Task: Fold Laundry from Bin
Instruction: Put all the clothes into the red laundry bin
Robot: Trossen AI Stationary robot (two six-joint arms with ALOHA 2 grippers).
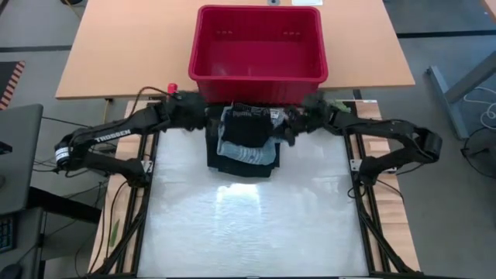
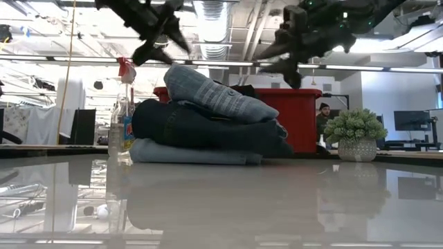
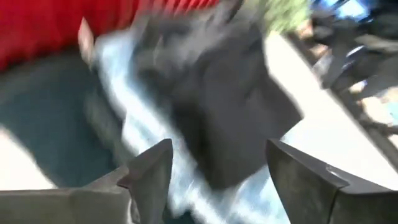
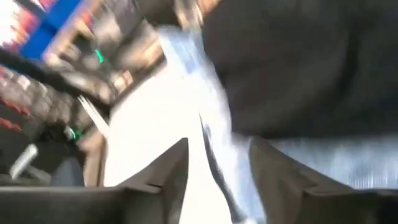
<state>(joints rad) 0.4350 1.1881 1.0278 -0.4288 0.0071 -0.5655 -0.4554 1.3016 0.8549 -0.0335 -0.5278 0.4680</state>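
Black fingers on both sides stand apart with nothing between them. The left end effector (image 1: 203, 108) and right end effector (image 1: 298, 122) hang just above the stack, 1 on each flank, clear of the cloth in the low view. Looks like the release step at the end of a fold or placement.

The laundry (image 1: 246, 139) sits between the 2 end effectors as a stack of at least 4 folded layers: black piece with a Puma logo on top, grey-blue denim-like piece beneath it, dark navy in the middle, pale blue at the bottom, resting on the tabletop (image 1: 248, 225). Just beyond both end effectors is the bin (image 1: 260, 46); its inside looks empty from above.

Judgement: task is near done. Next move calls for lowering both arms to the two sides of the stack and closing the grippers there without snagging the top layer, which lies tilted and could slide.

Pose: both arms reach inward from the outer edges, elbows out, wrists meeting near the bin's front wall.
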